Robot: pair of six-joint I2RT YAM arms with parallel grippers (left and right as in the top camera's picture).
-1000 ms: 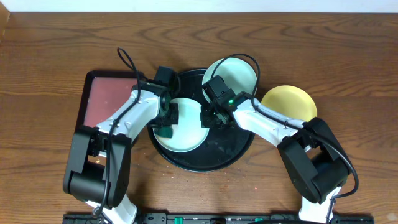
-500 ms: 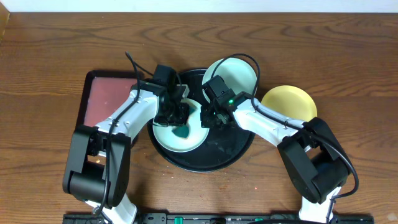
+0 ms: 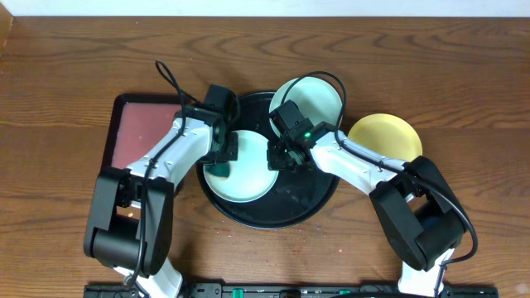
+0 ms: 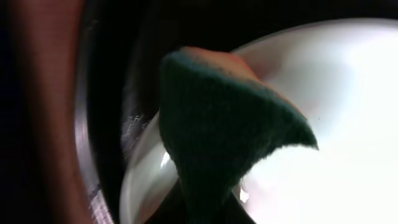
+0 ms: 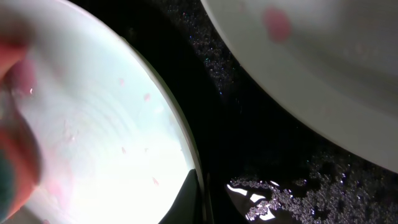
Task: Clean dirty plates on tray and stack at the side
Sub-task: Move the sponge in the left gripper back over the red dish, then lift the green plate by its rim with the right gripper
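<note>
A mint-blue plate lies on the black tray. My left gripper is shut on a dark green sponge, which is pressed on the plate's left edge. My right gripper is shut on this plate's right rim, with one finger over the edge. Small red specks dot the plate. A second mint-blue plate with a pink smear rests tilted on the tray's far right rim. The pale yellow plate sits on the table to the right.
A dark-red rectangular tray lies left of the black tray, under my left arm. The black tray's floor is wet and glossy between the two mint plates. Bare wooden table lies beyond and in front.
My left gripper swept the sponge right across the plate, then came back to its left edge. The right arm and all plates have stayed put.
</note>
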